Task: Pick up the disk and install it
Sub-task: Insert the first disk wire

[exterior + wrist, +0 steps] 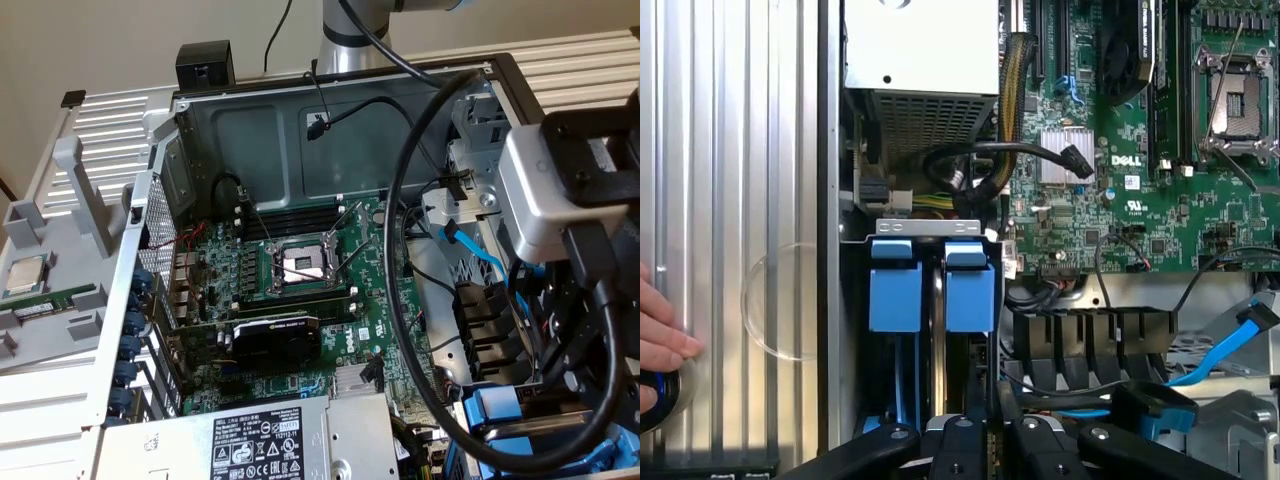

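Two blue-framed drives stand edge-up, side by side, in the case's drive bay (855,330). The one nearer my fingers' line I take for the disk (970,290); the other drive (895,290) is beside it. In the exterior view their blue frames (500,410) show at the lower right, under my wrist (560,190). My gripper (990,440) hangs just above the bay, shut. Its black fingers (960,445) are close together, and I cannot make out whether they touch the disk.
The open case holds the motherboard (1120,190) with its bare processor socket (305,265), a graphics card (275,335), the power supply (260,440) and black cables (400,250). A blue cable (1240,340) runs beside the bay. A person's hand (660,330) rests on the ribbed table (740,150).
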You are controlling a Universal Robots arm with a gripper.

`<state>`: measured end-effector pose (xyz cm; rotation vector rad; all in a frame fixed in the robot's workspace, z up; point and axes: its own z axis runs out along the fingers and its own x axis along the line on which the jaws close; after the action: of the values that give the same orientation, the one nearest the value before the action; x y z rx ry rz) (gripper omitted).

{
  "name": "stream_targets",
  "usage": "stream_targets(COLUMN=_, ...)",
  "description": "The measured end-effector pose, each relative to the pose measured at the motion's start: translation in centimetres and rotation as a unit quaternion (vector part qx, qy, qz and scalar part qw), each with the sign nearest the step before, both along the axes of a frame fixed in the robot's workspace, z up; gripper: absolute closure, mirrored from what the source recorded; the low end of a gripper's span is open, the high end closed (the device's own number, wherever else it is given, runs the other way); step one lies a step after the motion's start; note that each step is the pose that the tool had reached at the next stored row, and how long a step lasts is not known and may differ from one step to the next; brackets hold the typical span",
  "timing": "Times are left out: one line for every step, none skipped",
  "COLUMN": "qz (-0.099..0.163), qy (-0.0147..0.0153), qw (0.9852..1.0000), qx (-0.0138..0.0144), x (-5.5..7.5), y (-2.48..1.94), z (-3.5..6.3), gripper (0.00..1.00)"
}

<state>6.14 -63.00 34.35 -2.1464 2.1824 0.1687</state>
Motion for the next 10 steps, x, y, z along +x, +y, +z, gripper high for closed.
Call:
stream_targets(qz=0.000, qy=0.0000, qw=1.0000, qx=0.0000, x=0.00, y=0.00, z=0.00, gripper=0.84)
stream_targets(qz=0.000, qy=-0.0001, qw=1.0000, qx=0.0000, x=0.00, y=0.00, z=0.00, gripper=0.84)
stream_targets(qz=0.000, qy=-0.0002, qw=1.0000, qx=0.0000, x=0.00, y=0.00, z=0.00, gripper=0.84)
stream_targets(qz=0.000, qy=-0.0003, qw=1.0000, qx=0.0001, x=0.00, y=0.02, z=0.00, gripper=0.84)
stream_targets(qz=0.000, qy=-0.0005, qw=1.0000, qx=0.0001, x=0.00, y=0.04, z=-0.01, gripper=0.84)
stream_targets(qz=0.000, qy=-0.0007, qw=1.0000, qx=0.0000, x=0.00, y=0.06, z=0.00, gripper=0.84)
stream_targets(qz=-0.001, qy=-0.0008, qw=1.0000, qx=-0.0001, x=0.00, y=0.09, z=0.01, gripper=0.84)
stream_targets(qz=-0.001, qy=-0.0011, qw=1.0000, qx=0.0000, x=0.00, y=0.09, z=0.01, gripper=0.84)
stream_targets(qz=-0.001, qy=-0.0012, qw=1.0000, qx=-0.0001, x=0.00, y=0.09, z=0.01, gripper=0.84)
stream_targets(qz=-0.001, qy=-0.0015, qw=1.0000, qx=0.0000, x=0.00, y=0.09, z=0.00, gripper=0.84)
